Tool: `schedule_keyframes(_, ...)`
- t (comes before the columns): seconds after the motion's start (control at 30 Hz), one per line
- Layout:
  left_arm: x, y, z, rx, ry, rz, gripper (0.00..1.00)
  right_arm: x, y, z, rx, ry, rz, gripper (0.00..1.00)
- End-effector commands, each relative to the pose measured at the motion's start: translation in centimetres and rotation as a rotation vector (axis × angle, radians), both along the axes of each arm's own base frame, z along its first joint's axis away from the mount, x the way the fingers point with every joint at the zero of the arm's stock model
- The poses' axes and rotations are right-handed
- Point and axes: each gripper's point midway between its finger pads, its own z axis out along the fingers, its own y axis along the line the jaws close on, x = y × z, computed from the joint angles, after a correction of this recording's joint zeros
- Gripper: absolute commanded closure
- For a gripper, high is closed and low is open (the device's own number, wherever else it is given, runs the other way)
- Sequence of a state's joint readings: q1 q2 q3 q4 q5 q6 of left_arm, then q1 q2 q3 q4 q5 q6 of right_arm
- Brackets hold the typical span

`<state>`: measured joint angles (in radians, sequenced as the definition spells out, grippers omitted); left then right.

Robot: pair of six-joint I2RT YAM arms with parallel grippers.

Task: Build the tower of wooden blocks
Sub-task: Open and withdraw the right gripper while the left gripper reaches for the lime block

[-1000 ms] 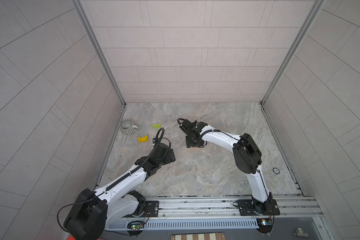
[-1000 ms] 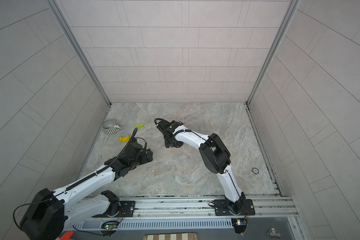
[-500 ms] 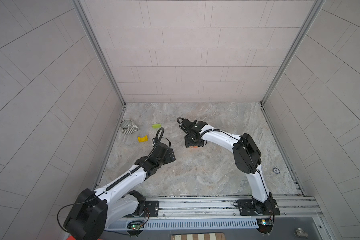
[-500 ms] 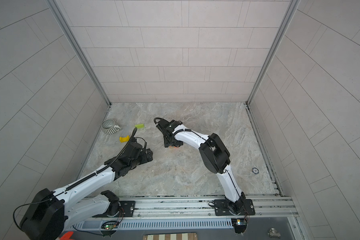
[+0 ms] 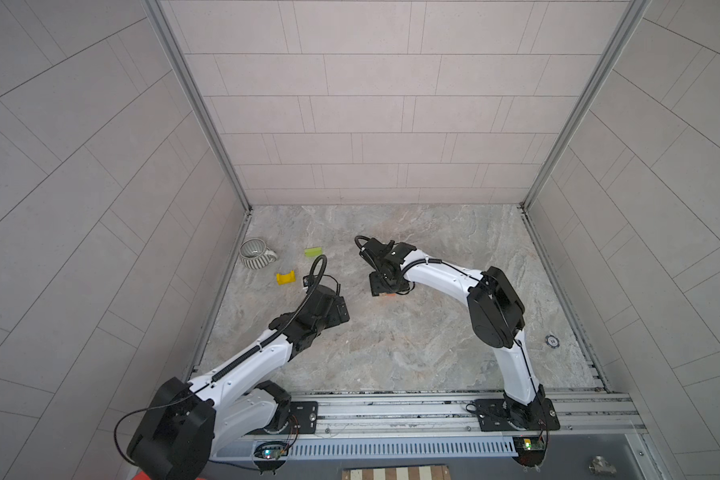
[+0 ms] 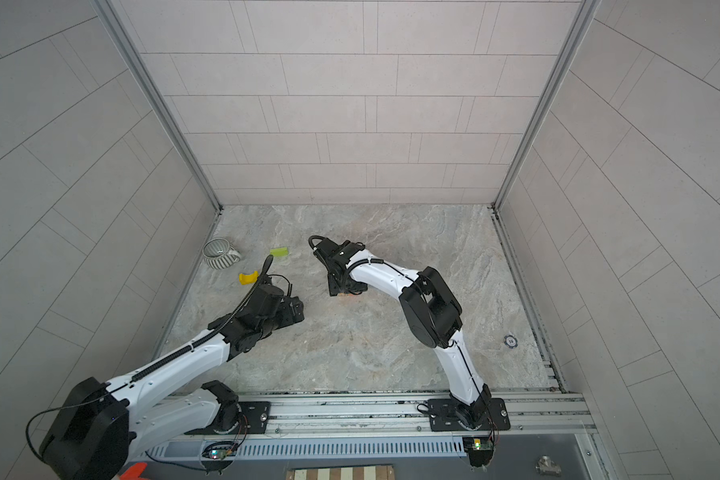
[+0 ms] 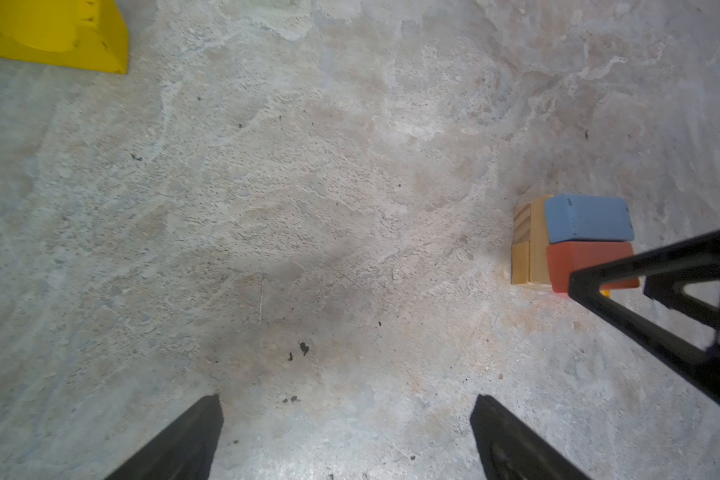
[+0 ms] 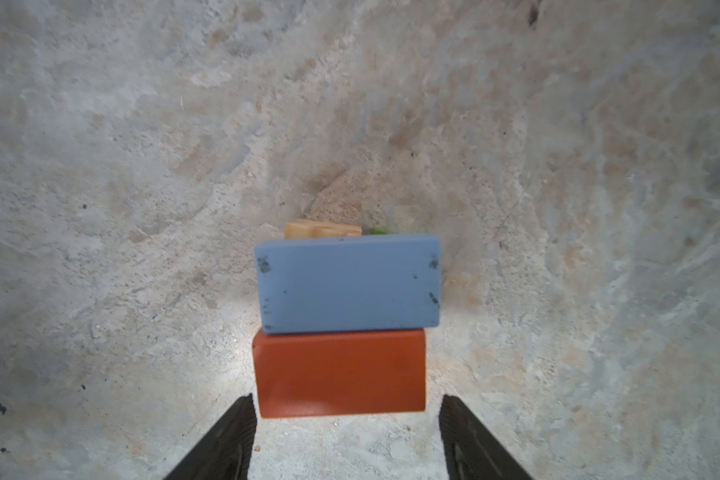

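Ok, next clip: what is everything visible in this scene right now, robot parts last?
mug: 1, grey ribbed, far left of the table
green block: 1, lime green, lying alone to the right of the mug
yellow arch block: 1, yellow, alone, nearer the robot than the mug
blue block: 1, blue, mid-table
red-orange block: 1, red-orange, against the blue block
tan blocks: at least two, plain wood, against those two
round chip: 1, dark with white marks, near the right edge
table: 1, grey-beige marbled
left gripper: 1, black, open over bare table
right gripper: 1, black, open, jaws either side of the red-orange block
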<state>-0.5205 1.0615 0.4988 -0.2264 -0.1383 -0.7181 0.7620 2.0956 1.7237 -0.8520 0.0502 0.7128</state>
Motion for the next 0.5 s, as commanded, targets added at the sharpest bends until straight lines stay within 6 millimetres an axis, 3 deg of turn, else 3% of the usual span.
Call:
schedule_keyframes(0.0,0.2,1.2,1.3,0.003,-0.025,0.066,0.0,-0.6,-0.8,4.3,0.05,-0.071,0.02,0.28)
schedule_keyframes(0.23,1.5,2.0,3.9,0.008,-0.043,0.129,0.08,-3.0,-3.3,8.1,0.123,-0.134,0.083,0.27)
schedule_keyframes(0.47,4.7,3.1,4.7,0.096,0.117,0.117,0.09,-5.0,-5.9,10.4,0.195,-0.255,0.186,0.09)
